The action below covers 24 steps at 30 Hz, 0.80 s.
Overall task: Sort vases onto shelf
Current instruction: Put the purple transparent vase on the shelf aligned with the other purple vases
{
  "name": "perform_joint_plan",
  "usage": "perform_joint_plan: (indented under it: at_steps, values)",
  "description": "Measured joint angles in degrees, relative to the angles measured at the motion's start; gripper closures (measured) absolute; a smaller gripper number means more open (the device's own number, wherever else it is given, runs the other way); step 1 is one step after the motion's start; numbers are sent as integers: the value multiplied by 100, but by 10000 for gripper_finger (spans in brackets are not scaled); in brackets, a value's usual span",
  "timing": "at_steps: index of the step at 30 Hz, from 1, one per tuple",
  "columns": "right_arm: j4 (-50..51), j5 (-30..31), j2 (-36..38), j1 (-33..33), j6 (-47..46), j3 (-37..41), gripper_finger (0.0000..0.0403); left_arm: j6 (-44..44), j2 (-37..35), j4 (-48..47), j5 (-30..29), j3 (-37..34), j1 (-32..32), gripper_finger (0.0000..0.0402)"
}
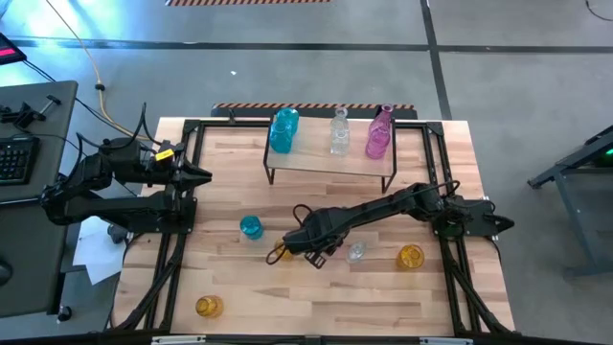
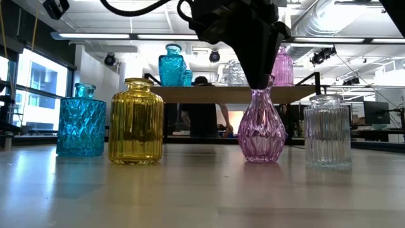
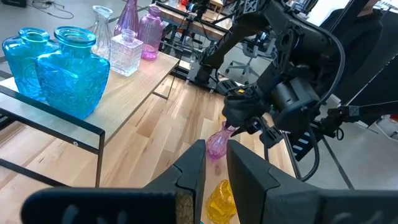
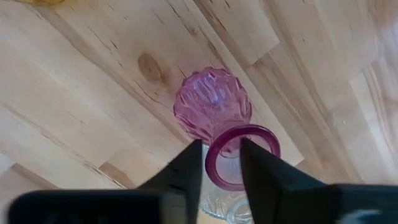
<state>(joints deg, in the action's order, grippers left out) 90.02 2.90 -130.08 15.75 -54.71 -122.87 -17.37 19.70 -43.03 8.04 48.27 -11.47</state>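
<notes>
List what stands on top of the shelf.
On the shelf: a teal vase, a clear bottle, a pink vase. The left wrist view shows more behind them, partly covered.

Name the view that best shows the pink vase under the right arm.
The low view: the pink vase stands whole on the table, its neck at the right tool. The right wrist view looks onto its rim, the left wrist glimpses it, the high view hides it.

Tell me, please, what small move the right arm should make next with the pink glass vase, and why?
Probably finish closing. The right gripper straddles the neck of the pink ribbed glass vase, which stands upright on the wooden table, its fingers either side just below the rim. Once firm, it can lift toward the shelf.
</notes>
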Motion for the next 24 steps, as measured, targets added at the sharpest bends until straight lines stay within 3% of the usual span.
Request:
perform_joint_plan:
  at_steps: [5,24]
  values:
    - [2,-3,-1,2,125,0,394,1,0,2,0,0,-1,344]
    - [-6,-635,263,4,228,-7,401,0,0,2,-1,0,0,344]
